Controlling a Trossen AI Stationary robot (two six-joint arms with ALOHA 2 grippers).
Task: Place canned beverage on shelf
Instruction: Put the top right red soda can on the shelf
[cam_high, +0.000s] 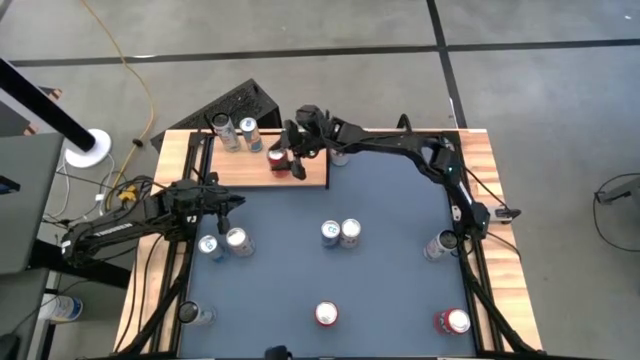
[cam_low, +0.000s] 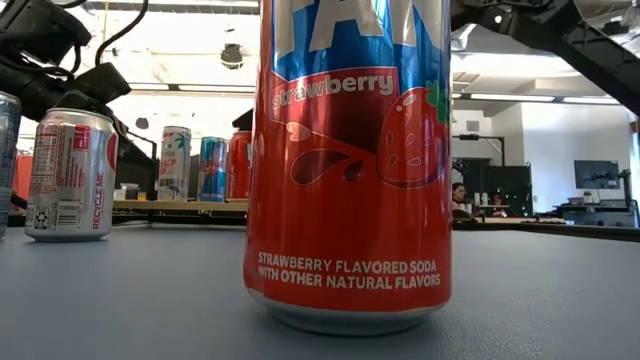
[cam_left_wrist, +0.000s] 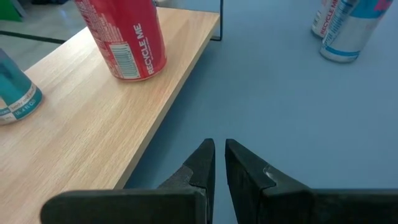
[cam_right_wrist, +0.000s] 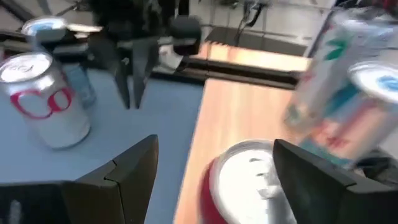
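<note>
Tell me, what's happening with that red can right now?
Right gripper open, straddling red can standing on shelf. Left gripper shut, idle beside shelf. Two other cans on shelf, clear.

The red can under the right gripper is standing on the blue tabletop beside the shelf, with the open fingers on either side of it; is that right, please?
Not quite: the red can stands on the shelf itself, not on the blue tabletop, as the high view shows. The right gripper is open, fingers either side.

A red can (cam_high: 279, 159) stands upright on the light wood-grain shelf (cam_high: 250, 170), near 2 other cans.
</note>
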